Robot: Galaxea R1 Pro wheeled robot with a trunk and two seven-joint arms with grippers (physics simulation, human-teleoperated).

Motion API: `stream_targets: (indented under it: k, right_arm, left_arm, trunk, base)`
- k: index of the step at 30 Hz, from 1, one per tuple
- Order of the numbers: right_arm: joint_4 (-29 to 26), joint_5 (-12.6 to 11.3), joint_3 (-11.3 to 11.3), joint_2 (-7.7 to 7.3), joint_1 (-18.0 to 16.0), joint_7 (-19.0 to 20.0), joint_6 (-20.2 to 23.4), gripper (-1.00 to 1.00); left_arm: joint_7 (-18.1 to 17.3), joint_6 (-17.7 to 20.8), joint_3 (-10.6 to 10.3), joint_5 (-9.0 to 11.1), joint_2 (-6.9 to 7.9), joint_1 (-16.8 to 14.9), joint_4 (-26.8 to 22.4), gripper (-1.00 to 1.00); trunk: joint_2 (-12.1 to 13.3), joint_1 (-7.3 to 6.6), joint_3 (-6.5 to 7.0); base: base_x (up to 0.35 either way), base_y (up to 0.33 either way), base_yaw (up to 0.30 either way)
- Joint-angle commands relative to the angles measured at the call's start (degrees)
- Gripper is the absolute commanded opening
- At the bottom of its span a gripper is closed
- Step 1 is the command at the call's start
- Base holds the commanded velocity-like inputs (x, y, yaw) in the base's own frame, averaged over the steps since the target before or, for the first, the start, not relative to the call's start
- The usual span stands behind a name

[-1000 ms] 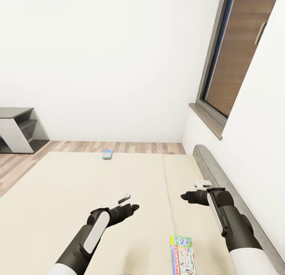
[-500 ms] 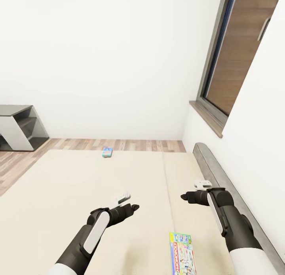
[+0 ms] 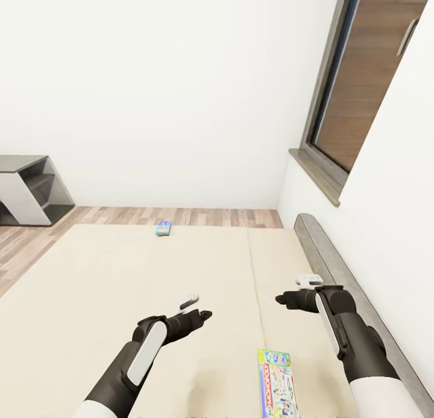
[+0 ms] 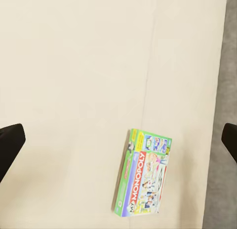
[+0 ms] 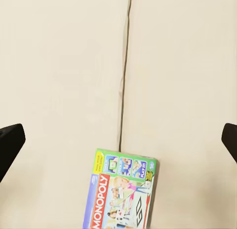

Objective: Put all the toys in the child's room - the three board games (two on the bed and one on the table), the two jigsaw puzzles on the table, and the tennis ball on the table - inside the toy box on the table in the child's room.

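- Progress looks slight: the green-white-red Monopoly board game box (image 3: pixel 278 382) lies flat on the wide cream bed (image 3: pixel 108 273), near its grey padded headboard (image 3: pixel 337 267).
- A smaller blue game box (image 3: pixel 163 227) sits at the bed's far edge.
- Left gripper (image 3: pixel 194 306) and right gripper (image 3: pixel 295 290) hover above the bed, fingers apart, holding nothing.
- Every toy seen awaits collecting.

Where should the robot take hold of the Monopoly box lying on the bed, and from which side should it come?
The Monopoly box lies flat on the bed, so only its thin edges offer a grip. Probably best: the right end effector, which is open, descends from above and closes across the two long edges at mid-length.
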Motion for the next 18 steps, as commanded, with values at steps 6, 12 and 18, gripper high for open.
stream_targets:
  k: [6, 12, 18]
  right_arm:
    - [-0.06, 0.60, -0.05, 0.00, -0.04, 0.56, 0.21, 1.00]
    - [0.00, 0.60, -0.05, -0.01, -0.04, 0.56, 0.21, 1.00]
    - [0.02, 0.60, -0.05, 0.00, -0.04, 0.56, 0.21, 1.00]
  left_arm:
    - [0.53, 0.15, -0.04, 0.61, 0.01, -0.03, -0.09, 1.00]
    - [0.54, 0.15, 0.00, 0.61, 0.01, 0.00, -0.05, 1.00]
    - [0.54, 0.15, 0.03, 0.61, 0.01, -0.01, -0.02, 1.00]
  trunk:
    - [-0.07, 0.01, -0.64]
    - [-0.07, 0.01, -1.20]
    - [-0.07, 0.01, -1.77]
  base:
    - [0.000, 0.000, 0.000]
    - [0.000, 0.000, 0.000]
    - [0.000, 0.000, 0.000]
